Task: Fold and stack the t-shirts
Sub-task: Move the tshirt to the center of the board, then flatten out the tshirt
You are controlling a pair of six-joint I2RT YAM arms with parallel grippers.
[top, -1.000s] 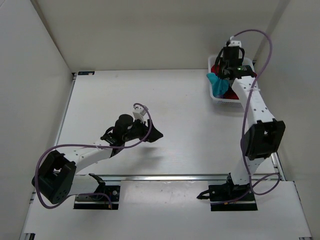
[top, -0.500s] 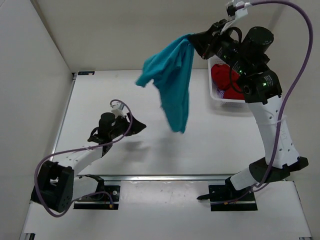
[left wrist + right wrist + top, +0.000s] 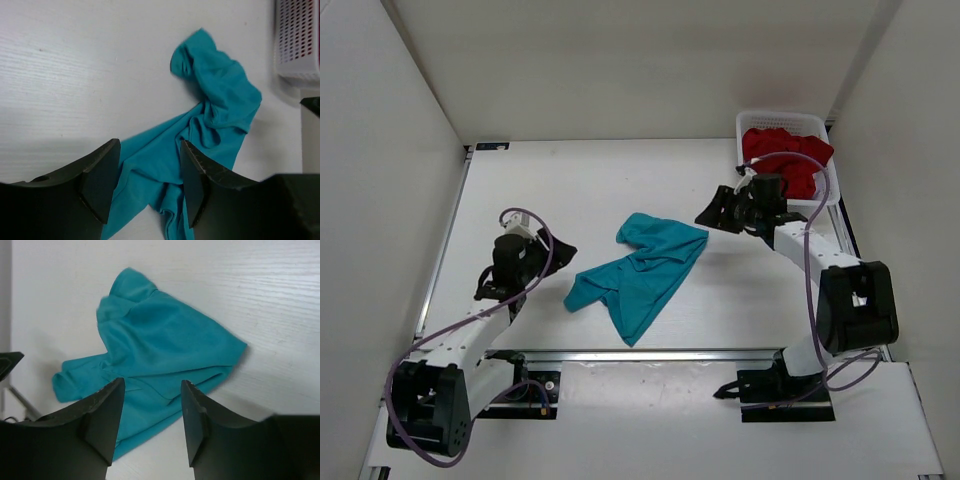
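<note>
A teal t-shirt (image 3: 640, 272) lies crumpled in the middle of the table, also seen in the left wrist view (image 3: 215, 112) and the right wrist view (image 3: 160, 340). A dark red t-shirt (image 3: 786, 158) is bunched in the white mesh basket (image 3: 775, 117) at the back right. My right gripper (image 3: 712, 211) hovers just right of the teal shirt, open and holding nothing (image 3: 152, 390). My left gripper (image 3: 558, 252) sits just left of the shirt's near-left end, open and empty, with cloth showing between its fingers (image 3: 150, 152).
White walls close in the table on the left, back and right. The basket's corner (image 3: 299, 45) shows in the left wrist view. A metal rail (image 3: 650, 353) runs along the near edge between the arm bases.
The right arm pulled the teal shirt out of the basket, swung it over the table and let it go. The shirt now lies on the table. The left arm drew back to the left.
</note>
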